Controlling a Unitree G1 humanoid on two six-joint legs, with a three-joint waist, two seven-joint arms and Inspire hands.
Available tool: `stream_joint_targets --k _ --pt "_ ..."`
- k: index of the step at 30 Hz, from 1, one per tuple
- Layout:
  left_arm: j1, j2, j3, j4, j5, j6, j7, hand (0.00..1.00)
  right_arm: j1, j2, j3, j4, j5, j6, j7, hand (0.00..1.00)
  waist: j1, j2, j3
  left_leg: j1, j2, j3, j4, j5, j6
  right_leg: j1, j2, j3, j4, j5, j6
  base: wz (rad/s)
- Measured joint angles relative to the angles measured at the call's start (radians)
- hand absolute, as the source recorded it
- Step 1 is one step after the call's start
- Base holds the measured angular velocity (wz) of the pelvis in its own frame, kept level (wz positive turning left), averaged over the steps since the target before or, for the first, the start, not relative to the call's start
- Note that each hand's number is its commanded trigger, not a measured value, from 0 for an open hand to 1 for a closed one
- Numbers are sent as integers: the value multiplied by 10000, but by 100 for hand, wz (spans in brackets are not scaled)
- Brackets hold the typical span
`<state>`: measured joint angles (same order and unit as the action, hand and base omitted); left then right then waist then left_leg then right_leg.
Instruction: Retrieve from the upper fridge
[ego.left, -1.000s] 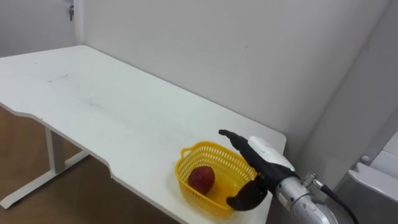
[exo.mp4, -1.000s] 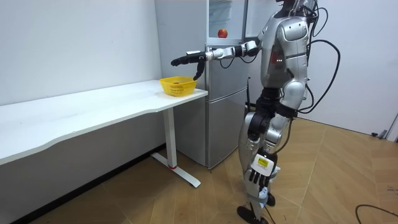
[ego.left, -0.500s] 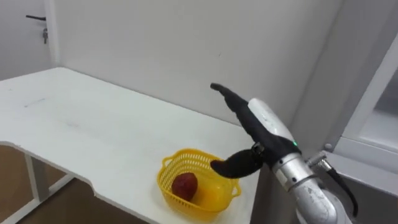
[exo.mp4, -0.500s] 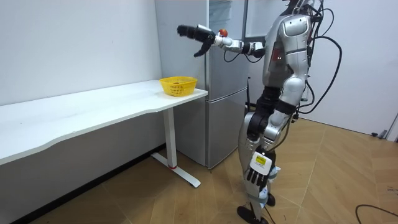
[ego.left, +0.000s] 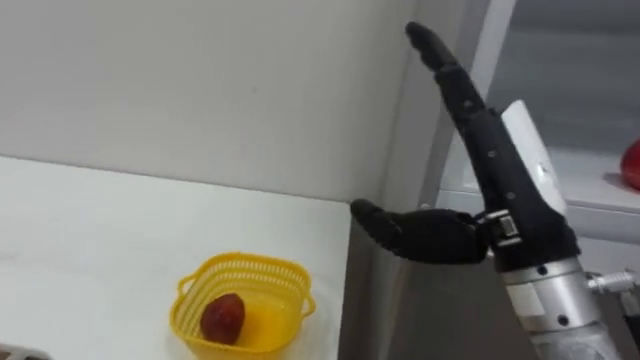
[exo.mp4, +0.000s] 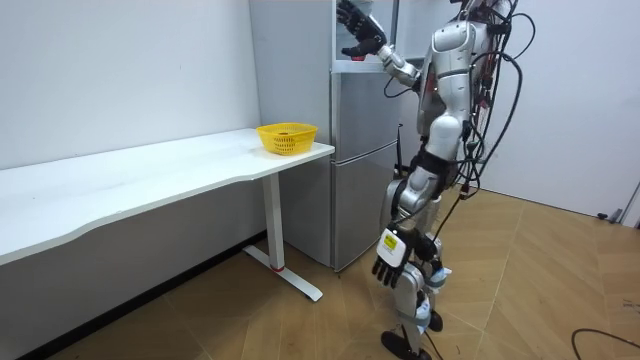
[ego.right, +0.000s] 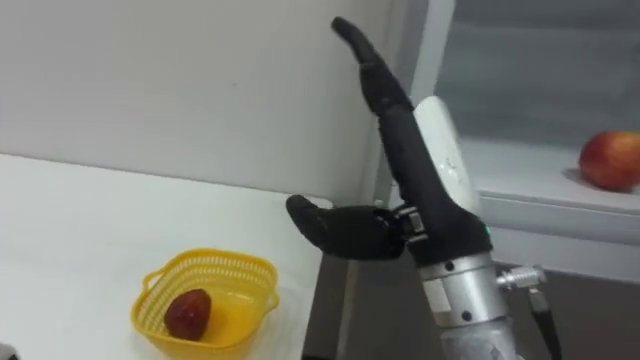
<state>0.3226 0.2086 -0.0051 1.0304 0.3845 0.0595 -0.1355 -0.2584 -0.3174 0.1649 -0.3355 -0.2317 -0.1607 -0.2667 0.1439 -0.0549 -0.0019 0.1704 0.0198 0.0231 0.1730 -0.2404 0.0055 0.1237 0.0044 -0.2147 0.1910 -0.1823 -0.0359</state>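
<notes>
From where I stand, the long white table (ego.left: 100, 230) runs along the wall on the left, and a yellow plastic mesh basket (ego.left: 245, 263) sits near its far end, close to the corner. A dark red, rounded fruit (ego.left: 222, 317) lies inside the basket, on its left side. Just to the right of the table stands a tall silver-grey fridge (exo.mp4: 355, 180), and the robot stands on the wooden floor in front of it, upright, its body turned toward the fridge. Its right hand (ego.left: 510, 190) is lifted high, up at the level of the fridge's upper compartment, with the fingers stretched straight upward and the thumb held out wide to the side; it holds nothing and touches nothing I can see. Further right, on the pale shelf inside the upper compartment, rests a round red-and-yellow apple (ego.right: 610, 160), well apart from the raised hand. The robot's left hand (exo.mp4: 388, 265) hangs low beside its thigh, fingers loose and empty.
</notes>
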Motion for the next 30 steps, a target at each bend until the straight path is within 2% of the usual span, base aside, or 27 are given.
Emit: stream_joint_targets --k 4,10,15,20,25,30 --pt "-71 -5 -25 160 -1 -227 299 0 82 -12 -736 -3 302 -279 -689 0 -394 62 23 126 17 319 -52 0 0 -101 90 261 132 0 -1 -24" --pt "-586 -14 -214 638 9 -277 579 0 136 19 -1127 -66 -55 -685 -1555 0 -823 84 19 64 45 422 -96 -6 3 -225 122 328 139 40 -32 -6" --pt "-671 -91 -413 905 10 -282 614 0 275 23 -1354 -363 -244 -878 -2132 0 -1035 252 -40 87 62 475 -95 -9 -2 -225 149 389 122 48 -43 -3" --pt "-684 -144 -515 971 5 -282 647 0 340 22 -1514 -360 -404 -887 -2384 0 -1137 309 -27 146 58 579 -90 -7 -2 -230 155 501 125 46 -43 -7" --pt "-707 -227 -512 929 5 -297 651 0 853 83 -1891 -285 -474 -910 -2396 0 -1102 182 -31 132 54 654 -77 -3 -2 -355 152 547 146 32 -31 -3" --pt "-720 -268 -453 895 7 -297 539 0 886 84 -2107 72 -97 -897 -2110 0 -1113 118 -12 137 50 694 -67 -3 -1 -382 149 605 147 32 -31 -4"
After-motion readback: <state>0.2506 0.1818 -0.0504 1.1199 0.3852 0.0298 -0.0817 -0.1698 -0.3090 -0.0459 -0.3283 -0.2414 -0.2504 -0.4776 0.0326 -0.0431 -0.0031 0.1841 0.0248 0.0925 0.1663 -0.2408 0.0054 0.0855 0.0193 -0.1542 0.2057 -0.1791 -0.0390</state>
